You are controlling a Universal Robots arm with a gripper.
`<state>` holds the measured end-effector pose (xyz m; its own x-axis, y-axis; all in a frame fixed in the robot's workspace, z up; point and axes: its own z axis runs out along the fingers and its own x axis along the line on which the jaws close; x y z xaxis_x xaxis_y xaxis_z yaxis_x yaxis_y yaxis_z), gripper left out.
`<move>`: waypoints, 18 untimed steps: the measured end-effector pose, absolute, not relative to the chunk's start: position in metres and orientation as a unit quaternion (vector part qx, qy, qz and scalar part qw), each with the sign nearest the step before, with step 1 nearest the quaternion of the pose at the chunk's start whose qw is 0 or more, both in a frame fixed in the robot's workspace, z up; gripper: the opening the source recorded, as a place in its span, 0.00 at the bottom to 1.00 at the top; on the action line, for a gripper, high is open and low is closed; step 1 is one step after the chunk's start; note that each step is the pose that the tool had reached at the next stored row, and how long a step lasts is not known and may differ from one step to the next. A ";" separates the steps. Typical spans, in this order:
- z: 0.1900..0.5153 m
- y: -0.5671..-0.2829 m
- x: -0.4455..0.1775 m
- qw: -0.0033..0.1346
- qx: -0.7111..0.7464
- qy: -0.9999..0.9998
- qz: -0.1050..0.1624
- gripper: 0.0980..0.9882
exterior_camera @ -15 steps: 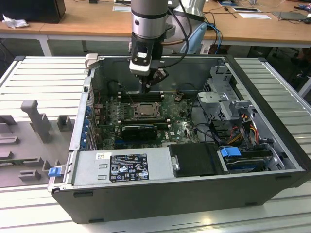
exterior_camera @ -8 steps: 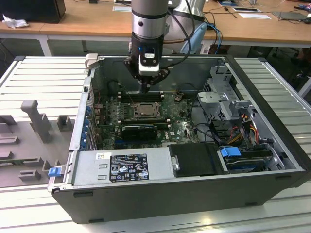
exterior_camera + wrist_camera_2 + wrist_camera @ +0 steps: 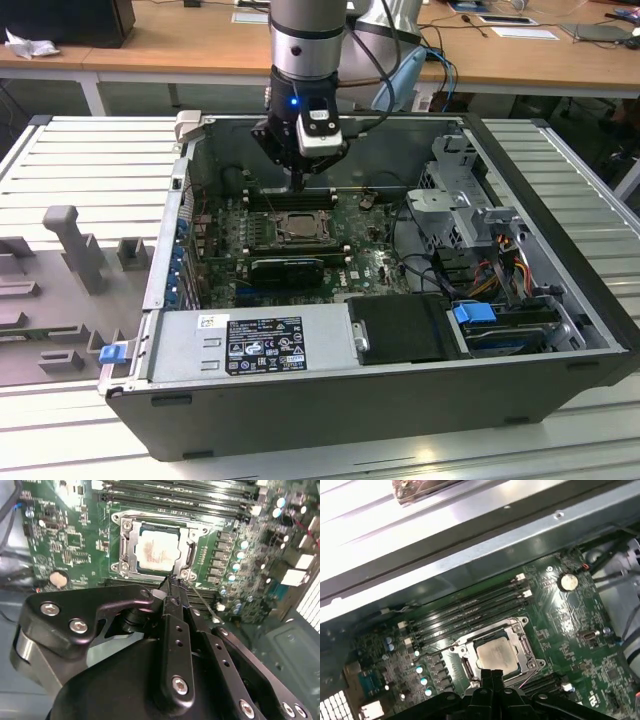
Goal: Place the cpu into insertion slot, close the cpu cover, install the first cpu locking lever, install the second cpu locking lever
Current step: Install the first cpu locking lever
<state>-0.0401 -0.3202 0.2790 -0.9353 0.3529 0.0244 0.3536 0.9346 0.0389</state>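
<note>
The cpu point(image 3: 156, 550) point(image 3: 496, 655), a pale square chip, lies in the insertion slot point(image 3: 298, 228) on the green motherboard. The cpu cover point(image 3: 128, 545) point(image 3: 522, 636), a silver frame, lies flat around the chip. My gripper point(image 3: 172, 582) point(image 3: 492, 672) point(image 3: 298, 184) hangs just above the socket's edge nearest the memory slots, its black fingers pressed together with nothing seen between them. A thin wire locking lever point(image 3: 202, 602) slants away from the socket corner right beside the fingertips.
The open computer case point(image 3: 560, 300) walls in the board. Long black memory slots point(image 3: 470, 607) run beside the socket, a black graphics card point(image 3: 288, 268) lies on its other side. Cables and drive bays point(image 3: 470, 215) fill the exterior view's right. A coin battery point(image 3: 567, 581) sits nearby.
</note>
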 end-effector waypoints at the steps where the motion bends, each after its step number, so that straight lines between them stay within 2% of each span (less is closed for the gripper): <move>1: 0.279 -0.320 -0.040 0.009 -0.166 -0.986 -0.021 0.01; 18: 0.279 -0.320 -0.040 0.011 -0.084 -0.996 -0.020 0.01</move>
<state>-0.0401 -0.3202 0.2788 -0.9856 0.1672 0.0244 0.1681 0.9850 0.0389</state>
